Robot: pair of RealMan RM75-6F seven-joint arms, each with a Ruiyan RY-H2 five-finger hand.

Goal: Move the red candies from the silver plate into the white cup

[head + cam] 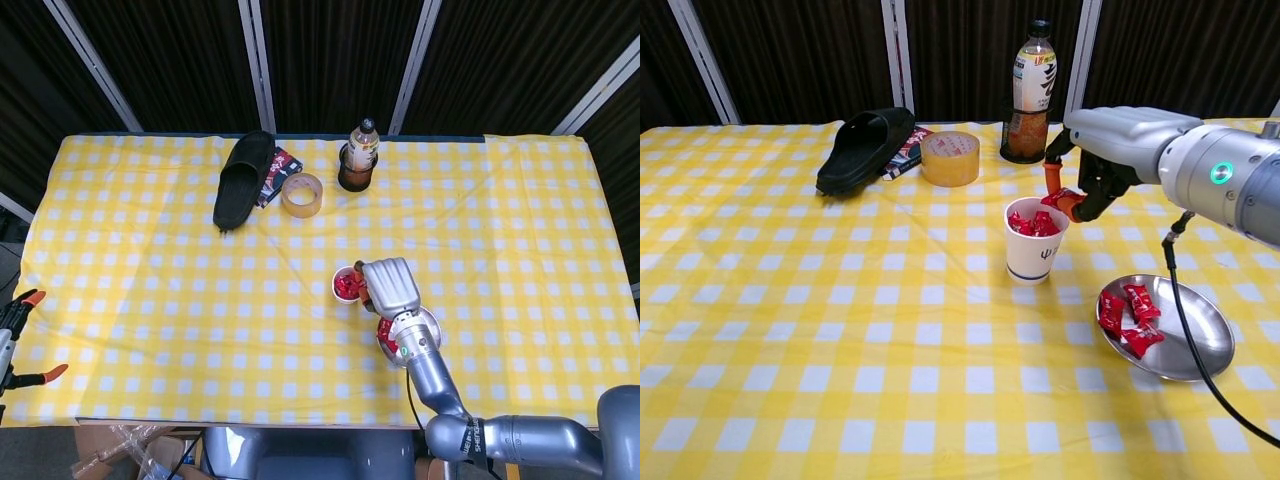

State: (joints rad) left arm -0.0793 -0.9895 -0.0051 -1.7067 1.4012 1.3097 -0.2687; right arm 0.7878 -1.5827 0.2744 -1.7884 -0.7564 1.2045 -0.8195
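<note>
Head view sits up high and looks almost straight down, so you get the whole table (150, 300) edge to edge, the dark curtains past the far edge, and a bit of floor clutter under the near edge. Chest view is way lower and closer, looking level-ish across the table (790, 350) toward its far edge, cropping both side edges. Both catch the middle and far-centre stretch: white cup (347, 285) (1035, 243), silver plate (428, 322) (1185, 335), right hand (390, 285) (1110, 150).
</note>
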